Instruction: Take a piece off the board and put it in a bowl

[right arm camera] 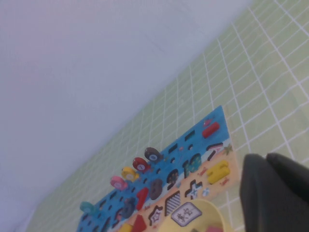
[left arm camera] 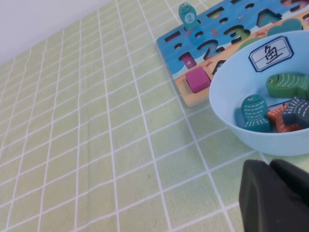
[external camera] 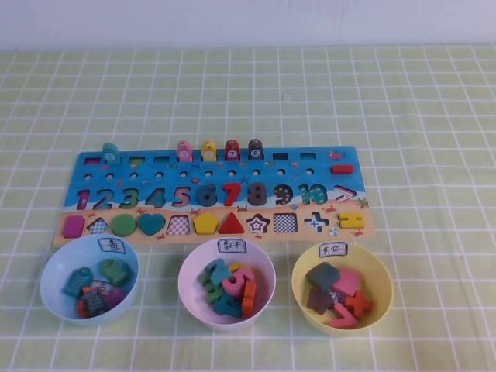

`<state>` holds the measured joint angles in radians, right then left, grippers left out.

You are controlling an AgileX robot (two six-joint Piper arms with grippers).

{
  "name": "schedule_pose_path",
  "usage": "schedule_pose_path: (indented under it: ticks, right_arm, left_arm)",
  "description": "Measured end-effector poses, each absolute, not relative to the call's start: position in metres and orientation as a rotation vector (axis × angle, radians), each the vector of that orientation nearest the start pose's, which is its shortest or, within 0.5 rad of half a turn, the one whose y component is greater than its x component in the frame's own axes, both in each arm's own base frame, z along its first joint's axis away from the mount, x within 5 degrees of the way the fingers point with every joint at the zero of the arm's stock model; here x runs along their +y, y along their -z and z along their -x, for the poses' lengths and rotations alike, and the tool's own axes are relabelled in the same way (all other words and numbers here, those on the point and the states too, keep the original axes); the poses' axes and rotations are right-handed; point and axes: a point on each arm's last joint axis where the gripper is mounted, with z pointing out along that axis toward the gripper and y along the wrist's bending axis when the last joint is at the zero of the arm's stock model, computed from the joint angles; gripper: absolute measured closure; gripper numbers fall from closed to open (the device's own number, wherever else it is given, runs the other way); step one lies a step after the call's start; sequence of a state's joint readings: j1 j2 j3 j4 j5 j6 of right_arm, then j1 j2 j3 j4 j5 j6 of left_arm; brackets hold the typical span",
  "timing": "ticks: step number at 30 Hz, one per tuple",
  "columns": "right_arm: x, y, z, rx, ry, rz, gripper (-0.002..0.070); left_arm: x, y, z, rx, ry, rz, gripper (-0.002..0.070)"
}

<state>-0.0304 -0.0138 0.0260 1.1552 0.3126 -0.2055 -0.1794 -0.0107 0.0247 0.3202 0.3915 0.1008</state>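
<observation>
The dark maroon 8 (external camera: 256, 192) lies in its slot on the board (external camera: 85, 167), between the red 7 and the 9. It also shows in the right wrist view (right arm camera: 155, 188). The pale pink bowl (external camera: 181, 280) stands in front of the board's middle and holds several numerals. No arm shows in the high view. My left gripper (left arm camera: 270, 164) is shut and empty, low over the cloth next to the light blue bowl (left arm camera: 227, 96). My right gripper (right arm camera: 266, 156) is shut and empty, beside the board's right end (right arm camera: 193, 133) and the yellow bowl (right arm camera: 212, 212).
The light blue bowl (external camera: 48, 271) with fish pieces stands at the front left. The yellow bowl (external camera: 385, 283) with shapes stands at the front right. Ringed pegs (external camera: 209, 149) stand along the board's far edge. A green checked cloth (external camera: 434, 116) covers the table.
</observation>
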Motion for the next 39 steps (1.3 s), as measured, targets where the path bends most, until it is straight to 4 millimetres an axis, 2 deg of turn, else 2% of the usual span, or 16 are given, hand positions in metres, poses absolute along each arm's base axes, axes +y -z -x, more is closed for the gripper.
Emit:
schedule_pose_path:
  ticks: [5,13,17,20,24,26,29,33,39]
  right_arm:
    - [0.025,-0.193,-0.053,1.628,-0.83,-0.474,0.0693]
    - [0.024,-0.195,-0.053,1.619,-0.819,-0.463,0.0693]
    - [0.027,-0.22,-0.054,1.668,-0.765,-0.358,0.0693]
    - [0.031,-0.253,-0.064,1.788,-0.676,-0.224,0.0693]
    - [0.034,-0.301,-0.087,1.987,-0.568,-0.024,0.0693]
    - [0.035,-0.325,-0.105,2.121,-0.516,0.088,0.0693]
    - [0.034,-0.345,-0.13,2.298,-0.474,0.217,0.0693]
    - [0.033,-0.356,-0.163,2.486,-0.467,0.326,0.0692]
    - [0.033,-0.342,-0.216,2.669,-0.397,0.433,0.0692]
  left_arm:
    - [0.002,-0.172,-0.053,1.821,-0.263,-0.454,0.068]
    - [0.002,-0.172,-0.053,1.821,-0.263,-0.454,0.0679]
    - [0.002,-0.172,-0.053,1.821,-0.263,-0.454,0.068]
    - [0.002,-0.172,-0.053,1.821,-0.263,-0.454,0.0679]
    - [0.002,-0.172,-0.053,1.821,-0.263,-0.454,0.068]
    - [0.002,-0.172,-0.053,1.821,-0.263,-0.454,0.0679]
    - [0.002,-0.172,-0.053,1.821,-0.263,-0.454,0.068]
    - [0.002,-0.172,-0.053,1.821,-0.263,-0.454,0.068]
    - [0.002,-0.172,-0.053,1.821,-0.263,-0.454,0.068]
